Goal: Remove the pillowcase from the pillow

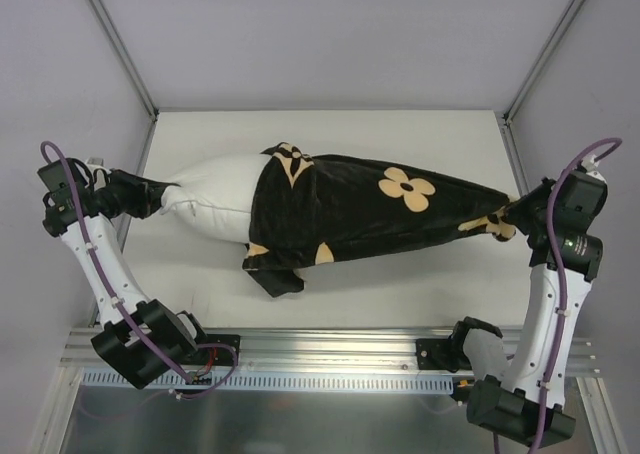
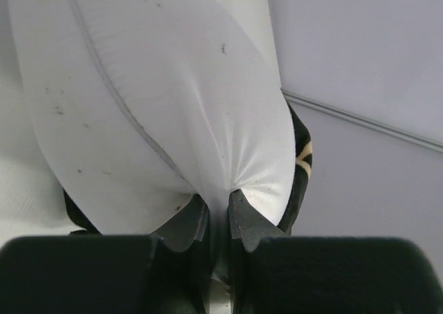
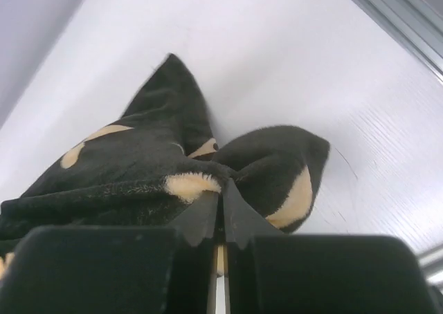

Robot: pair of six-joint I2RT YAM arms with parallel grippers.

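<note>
The white pillow lies across the table, its left end bare and pinched in my left gripper, which is shut on it. In the left wrist view the white pillow bunches between the fingers of that gripper. The black pillowcase with tan flowers covers the pillow's right part. Its far right corner is clamped in my right gripper. The right wrist view shows the pillowcase gathered at the closed right gripper.
The white table is framed by metal rails; a rail runs along the near edge by the arm bases. Grey walls close in left and right. The pillowcase's open hem hangs toward the front.
</note>
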